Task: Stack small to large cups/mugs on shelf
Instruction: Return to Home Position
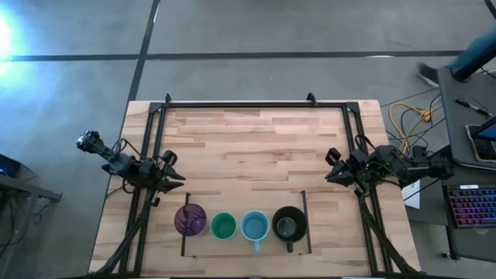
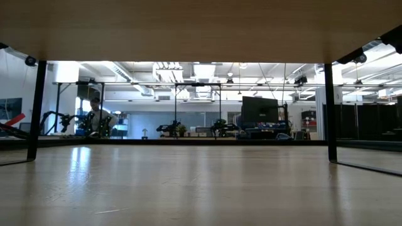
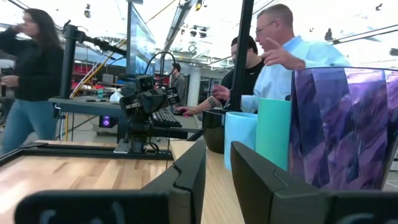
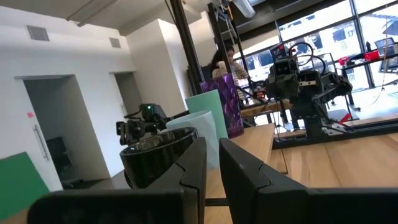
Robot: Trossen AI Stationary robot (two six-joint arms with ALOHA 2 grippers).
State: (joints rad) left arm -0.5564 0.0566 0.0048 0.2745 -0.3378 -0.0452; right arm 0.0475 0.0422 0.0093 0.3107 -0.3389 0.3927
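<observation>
Looking down from above, we find all four vessels standing in one row on top of the shelf, the raised board by the counter's near edge. From the left arm's side to the right arm's side they are the purple tumbler, the green cup, the light-blue mug and the black mug. Each stands upright, mouth up, so its long axis is vertical, while the row itself runs across the counter. Both mug handles point toward that near edge. The left tool hovers just beside the tumbler, fingers parted and grasping nothing. The right tool sits near the counter's other side, further from the black mug, with a slim gap between its fingers and likewise empty. We judge the stacking still to do. The main risk lies on the left: the tumbler looks tall and light, and in the left wrist view it looms close, so a sideways sweep or a low pull-back could clip its wall. Because the cups stand very close together, one knock could tip it onto the green cup and upset the row. We would lift each arm clear before moving it over the cups.
</observation>
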